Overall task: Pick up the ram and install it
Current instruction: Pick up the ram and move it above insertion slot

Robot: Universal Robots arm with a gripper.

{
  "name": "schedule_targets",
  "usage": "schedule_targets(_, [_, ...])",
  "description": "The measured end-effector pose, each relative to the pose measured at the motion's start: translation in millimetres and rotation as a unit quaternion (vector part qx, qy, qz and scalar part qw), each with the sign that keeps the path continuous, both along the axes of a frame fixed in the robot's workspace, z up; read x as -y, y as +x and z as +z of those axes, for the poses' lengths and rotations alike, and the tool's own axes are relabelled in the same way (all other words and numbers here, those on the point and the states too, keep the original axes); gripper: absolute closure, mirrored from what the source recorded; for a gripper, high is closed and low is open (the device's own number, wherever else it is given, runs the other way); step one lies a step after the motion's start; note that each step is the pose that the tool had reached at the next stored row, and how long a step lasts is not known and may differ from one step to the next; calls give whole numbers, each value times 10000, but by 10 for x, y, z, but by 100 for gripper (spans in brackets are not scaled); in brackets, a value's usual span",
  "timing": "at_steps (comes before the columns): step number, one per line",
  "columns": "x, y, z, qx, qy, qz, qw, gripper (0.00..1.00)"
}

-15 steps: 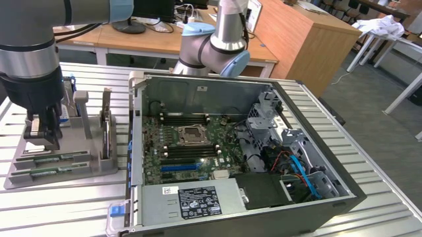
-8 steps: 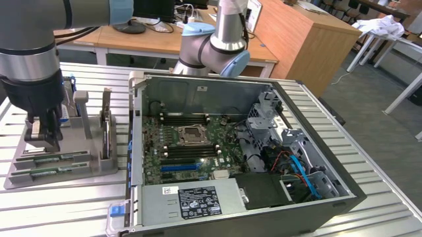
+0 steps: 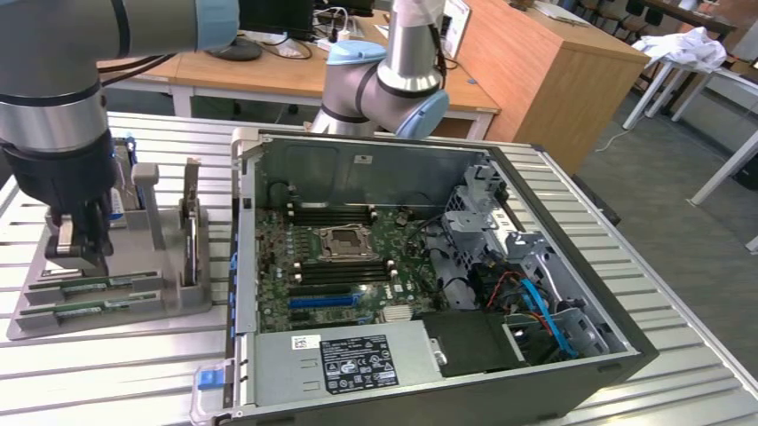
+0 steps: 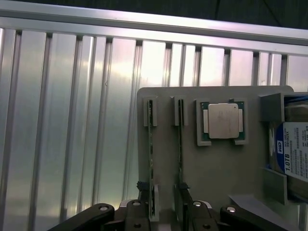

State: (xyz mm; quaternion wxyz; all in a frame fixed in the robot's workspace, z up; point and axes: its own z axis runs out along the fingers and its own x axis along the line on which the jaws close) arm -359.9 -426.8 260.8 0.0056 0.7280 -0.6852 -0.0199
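— Where is the ram sitting right now?
— Two ram sticks (image 3: 92, 285) are standing on edge in parallel slots of a grey holder (image 3: 166, 306). This is over at the exterior view's left. From the wrist view, one stick (image 4: 150, 139) is running just beside the other stick (image 4: 179, 139), both thin, green and edge-on.

— What's crowding them?
— A square silver CPU (image 4: 223, 120) is lying in its own recess next to the sticks. Beyond it, a blue-labelled hard drive (image 4: 294, 154) is standing between grey uprights. The open computer case (image 3: 355, 164) is lying just beside the holder, with its green motherboard (image 3: 284, 266) facing up.

— And the arm?
— The arm (image 3: 59, 115) is reaching in from above, wrist pointing straight down. The gripper (image 3: 77, 248) is hanging over the ram end of the holder. Its jaws are standing apart and holding nothing. The black fingertips (image 4: 144, 207) are sitting at the near ends of the sticks, and I can't tell whether they're touching.

— What's it all made of?
— The worktop (image 3: 106, 382) is shining like ribbed aluminium, slat after slat. The holder is looking matte and blocky. The arm is showing silver tubes with pale blue joint caps.
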Motion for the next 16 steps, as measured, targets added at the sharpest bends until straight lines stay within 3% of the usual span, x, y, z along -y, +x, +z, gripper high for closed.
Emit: schedule_targets(16, [13,-8,-107,0,0,0,10000,64])
